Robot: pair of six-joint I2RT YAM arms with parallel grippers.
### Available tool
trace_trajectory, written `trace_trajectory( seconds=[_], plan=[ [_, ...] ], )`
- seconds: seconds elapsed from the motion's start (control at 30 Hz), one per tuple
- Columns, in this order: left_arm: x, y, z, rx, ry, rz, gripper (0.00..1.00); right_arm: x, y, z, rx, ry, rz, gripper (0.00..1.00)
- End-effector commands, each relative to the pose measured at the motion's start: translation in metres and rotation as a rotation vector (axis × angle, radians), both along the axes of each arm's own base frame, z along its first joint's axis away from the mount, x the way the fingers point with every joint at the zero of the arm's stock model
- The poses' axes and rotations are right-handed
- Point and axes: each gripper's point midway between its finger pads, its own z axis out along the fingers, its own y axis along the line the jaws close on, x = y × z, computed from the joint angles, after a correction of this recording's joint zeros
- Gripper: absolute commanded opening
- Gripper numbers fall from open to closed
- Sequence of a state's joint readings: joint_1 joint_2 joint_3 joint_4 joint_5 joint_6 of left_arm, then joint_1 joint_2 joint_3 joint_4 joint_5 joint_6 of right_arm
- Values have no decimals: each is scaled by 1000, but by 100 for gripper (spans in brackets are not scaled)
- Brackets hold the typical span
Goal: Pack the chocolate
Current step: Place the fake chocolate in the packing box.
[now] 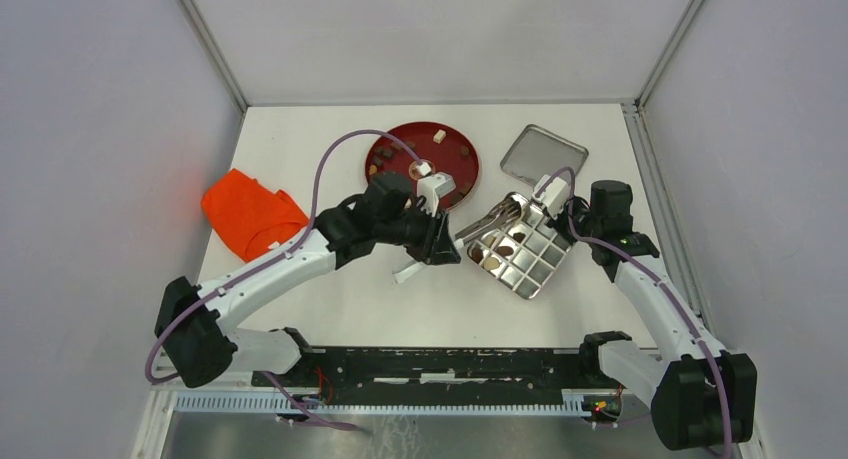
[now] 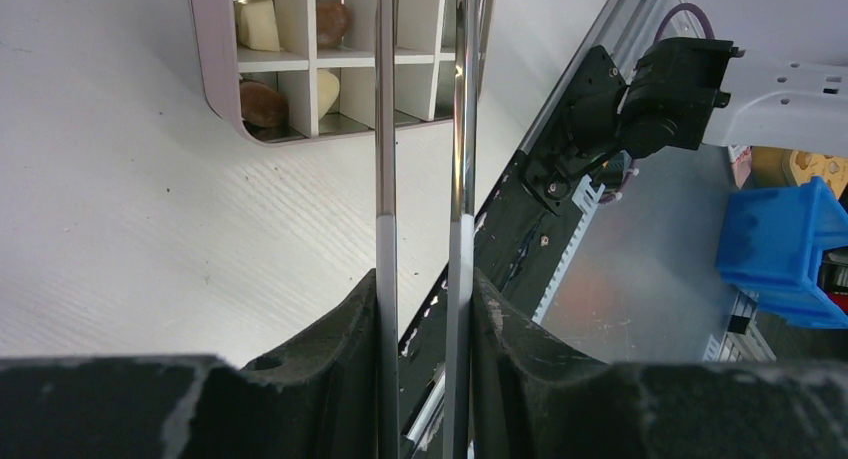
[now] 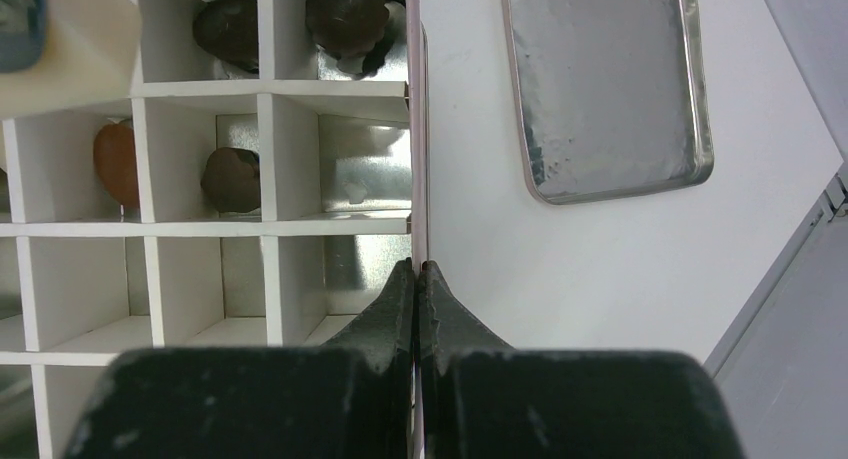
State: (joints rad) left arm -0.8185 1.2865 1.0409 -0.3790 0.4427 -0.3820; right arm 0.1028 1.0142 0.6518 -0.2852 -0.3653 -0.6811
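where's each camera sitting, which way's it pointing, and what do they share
top external: above and behind the left arm and right arm, both in view, looking down at red plate, divided box and lid.
left wrist: on that wrist, looking along the left end effector, shut on the tweezers, towards the box's corner.
right wrist: on that wrist, looking along the right end effector, shut on the box's rim, over chocolate in cells.
shared: all see the box; top and right wrist, the lid.

Orange cloth (image 1: pixel 252 215) left of red plate (image 1: pixel 462 171); metal lid (image 1: pixel 543 156) right; tweezers (image 2: pixel 385 129) near plate.
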Motion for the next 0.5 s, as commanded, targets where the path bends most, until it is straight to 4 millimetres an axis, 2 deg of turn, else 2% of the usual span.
trace_trajectory(
  seconds=[0.0, 0.23, 0.47],
  plan=[
    [4, -12, 11, -48, -26, 14, 2, 17, 9, 43, 49, -136, 18, 0],
    [3, -18, -12, -1, -1, 6, 2, 16, 8, 40, 50, -127, 12, 0],
    [7, -20, -27, 45, 3, 10, 2, 15, 9, 38, 55, -119, 12, 0]
  ],
)
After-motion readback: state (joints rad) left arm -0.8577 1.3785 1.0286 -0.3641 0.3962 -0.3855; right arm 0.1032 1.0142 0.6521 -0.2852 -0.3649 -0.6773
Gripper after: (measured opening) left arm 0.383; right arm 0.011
